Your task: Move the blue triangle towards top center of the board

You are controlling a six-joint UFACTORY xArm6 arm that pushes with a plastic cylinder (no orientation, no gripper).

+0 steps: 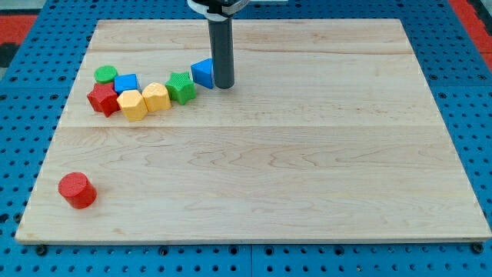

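Observation:
The blue triangle [202, 72] lies on the wooden board [307, 169], left of centre in the upper part. My tip [223, 85] stands right against the triangle's right side, touching or nearly touching it. The dark rod comes down from the view's top. A green star-shaped block [181, 87] sits just left and below the triangle.
A cluster lies at the upper left: a green cylinder [106, 75], a blue cube [126, 83], a red star-shaped block [102, 100], a yellow hexagonal block and a yellow heart-shaped block. A red cylinder [77, 190] stands alone at the lower left. Blue pegboard [23, 154] surrounds the board.

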